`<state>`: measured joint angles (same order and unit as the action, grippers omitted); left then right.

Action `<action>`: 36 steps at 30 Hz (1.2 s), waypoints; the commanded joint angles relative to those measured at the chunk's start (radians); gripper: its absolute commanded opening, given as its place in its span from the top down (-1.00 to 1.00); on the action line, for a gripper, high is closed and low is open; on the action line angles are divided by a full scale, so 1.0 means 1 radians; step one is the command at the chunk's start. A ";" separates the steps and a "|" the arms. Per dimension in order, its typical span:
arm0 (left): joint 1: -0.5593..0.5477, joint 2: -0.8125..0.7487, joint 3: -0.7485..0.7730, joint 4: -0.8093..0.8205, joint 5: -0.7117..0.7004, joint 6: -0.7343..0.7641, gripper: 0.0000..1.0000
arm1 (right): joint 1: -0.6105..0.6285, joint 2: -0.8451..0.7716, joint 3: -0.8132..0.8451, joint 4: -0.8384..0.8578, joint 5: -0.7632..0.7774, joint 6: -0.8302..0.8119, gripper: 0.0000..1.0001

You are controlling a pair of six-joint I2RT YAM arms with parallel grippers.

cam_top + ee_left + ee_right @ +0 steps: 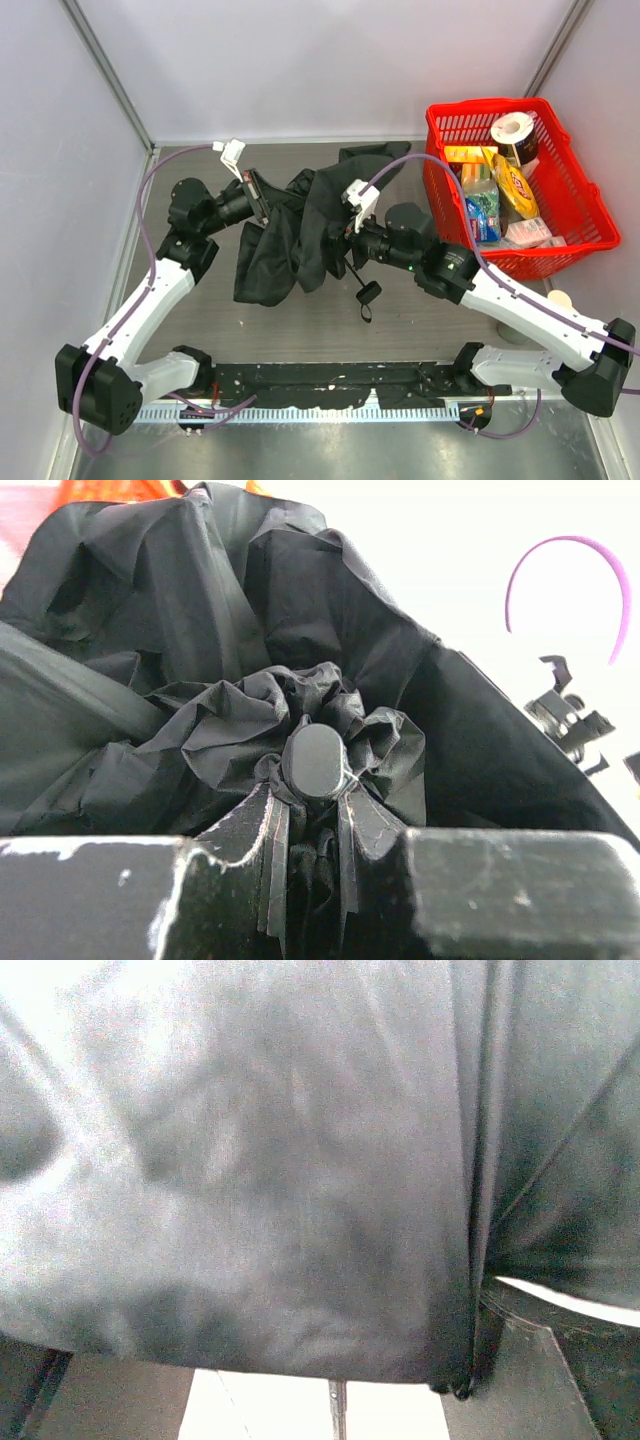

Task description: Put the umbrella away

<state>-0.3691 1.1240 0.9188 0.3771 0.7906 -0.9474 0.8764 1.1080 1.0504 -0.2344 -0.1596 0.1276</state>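
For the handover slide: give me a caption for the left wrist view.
Left gripper clamps the black umbrella at its crown, fabric bunched around the round tip cap.

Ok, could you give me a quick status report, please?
Left gripper shut on umbrella top. Right gripper open against it. Nothing in the way.

Umbrella (270, 250): black cloth canopy, matt, heavily creased and bunched. Tip cap (318, 762): smooth hard plastic, slight sheen. Left gripper (300, 890): fingers (500, 895) black, matt, rough, scuffed with pale worn patches. Arm shells (140, 312): white, smooth, plastic-looking, low gloss. Cable (565, 542): purple, smooth sheath. Basket (560, 258): red plastic lattice, glossy. Table (300, 325): grey-brown, wood-grain look, matt. Walls (300, 70): white, flat, matt.
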 commanded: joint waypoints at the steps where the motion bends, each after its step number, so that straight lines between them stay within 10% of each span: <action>1: -0.007 -0.076 0.069 -0.156 -0.184 -0.053 1.00 | 0.054 -0.013 -0.020 0.170 0.225 0.095 -0.68; 10: -0.004 -0.076 0.173 -0.463 -0.294 0.047 1.00 | 0.101 0.035 -0.010 0.227 0.227 0.089 -0.73; 36: -0.005 -0.104 0.201 -0.561 -0.344 0.095 1.00 | 0.213 0.029 0.002 0.199 0.230 0.073 -0.75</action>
<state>-0.3714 1.0420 1.0843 -0.2535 0.4393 -0.8665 1.0744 1.1988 1.0565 -0.1131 0.0914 0.1909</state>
